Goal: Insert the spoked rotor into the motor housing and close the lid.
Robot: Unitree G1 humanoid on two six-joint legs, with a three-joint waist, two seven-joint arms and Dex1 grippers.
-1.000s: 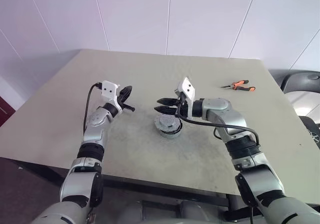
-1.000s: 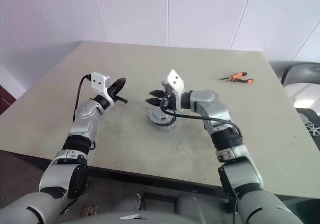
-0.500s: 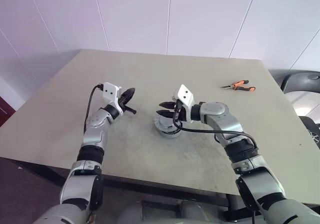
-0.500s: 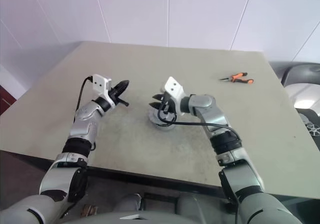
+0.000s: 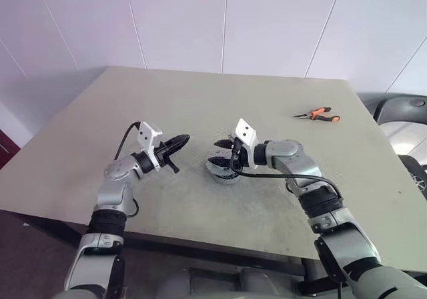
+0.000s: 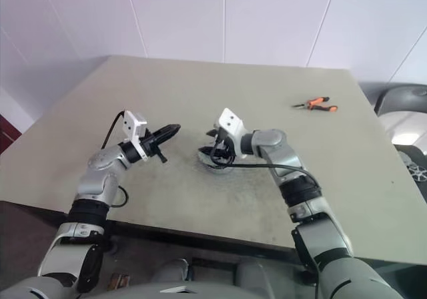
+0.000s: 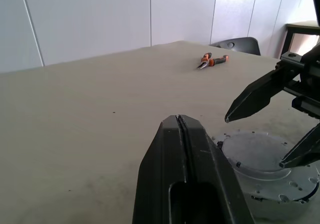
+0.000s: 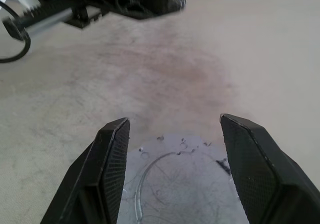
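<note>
Right gripper (image 5: 222, 152) just spread wide, lid (image 7: 267, 164) released on motor housing (image 5: 223, 171), frame centre; left gripper (image 5: 181, 139) pinched empty. You're near done.

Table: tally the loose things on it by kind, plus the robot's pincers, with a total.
Round grey motor unit with lid on top: 1
Orange-handled pliers: 1
Pincers: 2, the left pincer shut, the right pincer open over the motor unit
Total: 4
</note>
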